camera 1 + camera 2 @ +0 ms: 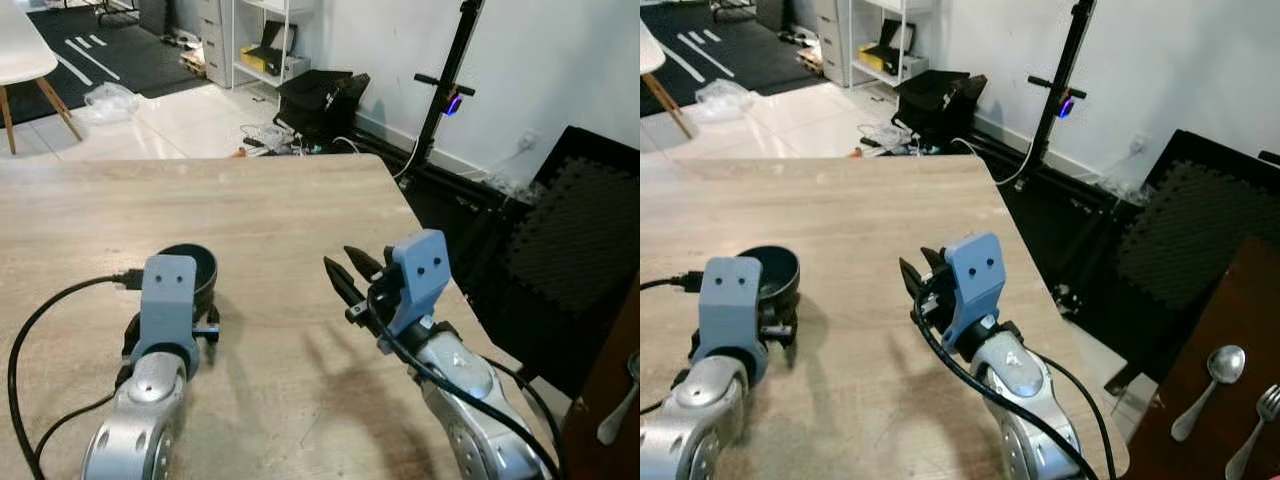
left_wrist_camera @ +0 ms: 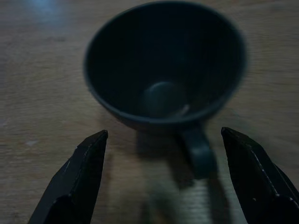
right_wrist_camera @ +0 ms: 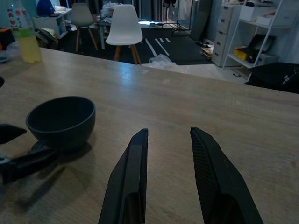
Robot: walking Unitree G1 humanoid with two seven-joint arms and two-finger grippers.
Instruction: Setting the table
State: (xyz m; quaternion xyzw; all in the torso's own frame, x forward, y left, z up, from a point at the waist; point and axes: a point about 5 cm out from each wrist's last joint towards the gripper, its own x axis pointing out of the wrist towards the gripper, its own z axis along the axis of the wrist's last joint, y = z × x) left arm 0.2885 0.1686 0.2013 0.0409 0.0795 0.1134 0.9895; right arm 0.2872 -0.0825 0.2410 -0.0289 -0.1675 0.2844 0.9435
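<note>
A black cup (image 1: 196, 270) stands upright on the wooden table (image 1: 270, 210), empty inside, with its handle (image 2: 198, 151) turned toward my left gripper. My left gripper (image 2: 163, 184) sits just short of the cup, open, its two fingers spread wide on either side of the handle without touching it. My right gripper (image 1: 350, 275) hovers over the table to the right of the cup, open with a narrow gap and nothing between its fingers (image 3: 128, 182). The right wrist view also catches the cup (image 3: 60, 121) off to the side.
The table's right edge (image 1: 440, 260) runs close to my right arm, with black foam mats (image 1: 570, 250) on the floor beyond. A spoon (image 1: 1205, 385) and a fork (image 1: 1250, 430) lie on a dark brown surface at lower right. A drink bottle (image 3: 21, 32) stands far across the table.
</note>
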